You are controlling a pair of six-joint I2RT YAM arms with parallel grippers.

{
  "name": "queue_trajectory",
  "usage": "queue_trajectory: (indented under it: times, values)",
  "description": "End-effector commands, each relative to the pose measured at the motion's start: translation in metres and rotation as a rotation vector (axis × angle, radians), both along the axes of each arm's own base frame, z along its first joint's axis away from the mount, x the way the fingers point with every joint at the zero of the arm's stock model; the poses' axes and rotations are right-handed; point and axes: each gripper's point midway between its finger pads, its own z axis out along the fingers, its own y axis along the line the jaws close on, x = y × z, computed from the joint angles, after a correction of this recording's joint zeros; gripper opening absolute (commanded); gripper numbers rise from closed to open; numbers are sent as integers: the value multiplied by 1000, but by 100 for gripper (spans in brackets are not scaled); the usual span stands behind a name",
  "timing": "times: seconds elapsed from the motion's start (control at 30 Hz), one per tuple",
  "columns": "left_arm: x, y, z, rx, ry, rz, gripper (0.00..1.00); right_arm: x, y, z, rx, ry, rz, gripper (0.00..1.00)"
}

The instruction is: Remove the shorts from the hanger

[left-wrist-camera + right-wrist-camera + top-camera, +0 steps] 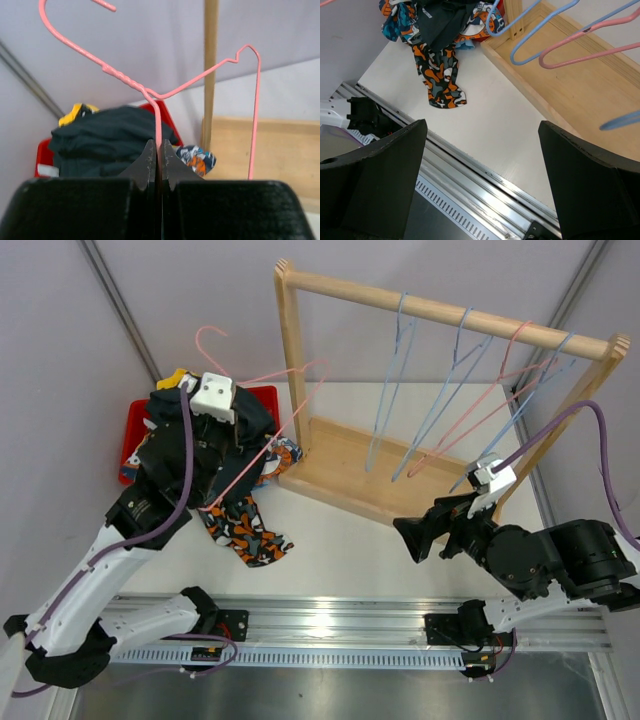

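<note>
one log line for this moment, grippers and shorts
left gripper: shut on pink hanger | right gripper: open, empty | patterned shorts: lying on table

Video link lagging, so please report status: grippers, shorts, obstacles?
Left gripper shut on bare pink hanger. Right gripper open, empty. Shorts off, piled at red bin. No obstacle seen.

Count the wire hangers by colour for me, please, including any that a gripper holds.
Blue wire hanger: 3, all on the wooden rack.
Pink wire hanger: 2, one on the rack, one pinched in the left gripper.
Total: 5.
</note>
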Motion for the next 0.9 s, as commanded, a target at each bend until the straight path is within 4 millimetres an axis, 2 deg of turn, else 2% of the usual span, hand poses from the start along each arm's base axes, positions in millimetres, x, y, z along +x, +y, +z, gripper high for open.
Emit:
queue_trajectory:
  times: [0.0, 0.07, 0.13, 0.17, 0.23, 0.3, 0.33, 0.4, 0.43, 0.47, 0.57, 0.6, 0.73, 0.77, 0.87]
  values:
    - [-2, -15, 68, -29, -230, -58, 0, 5, -10, 2, 55, 12, -45, 100]
    - [-1, -23, 83, 6, -276, -70, 0, 5, -11, -1, 54, 14, -47, 99]
    - [8, -37, 85, 77, -288, -79, 0, 7, -15, -2, 63, 13, -55, 99]
    - [6, -44, 97, 76, -321, -96, 0, 7, -16, -2, 69, 15, -58, 100]
    - [13, -52, 105, 128, -349, -62, 0, 8, -21, -4, 83, 17, -64, 99]
    - [17, -59, 104, 197, -348, -44, 0, 9, -23, -6, 87, 16, -65, 99]
    - [21, -69, 110, 194, -372, -39, 0, 10, -27, -5, 104, 18, -66, 99]
    - [25, -72, 117, 245, -386, -15, 0, 10, -29, -7, 108, 17, -65, 99]
    - [33, -82, 113, 269, -382, -15, 0, 10, -31, -6, 121, 21, -62, 99]
    - [34, -83, 122, 268, -394, -6, 0, 10, -32, -7, 123, 21, -62, 99]
    - [44, -100, 118, 307, -396, -21, 0, 11, -37, -9, 133, 31, -64, 99]
    - [42, -100, 132, 287, -420, -29, 0, 11, -38, -11, 134, 36, -65, 100]
    - [48, -110, 146, 290, -439, -35, 0, 10, -41, -18, 142, 52, -63, 99]
    - [55, -120, 139, 308, -425, -46, 0, 11, -42, -20, 141, 53, -66, 99]
    - [61, -131, 137, 321, -411, -64, 0, 11, -45, -23, 151, 60, -67, 99]
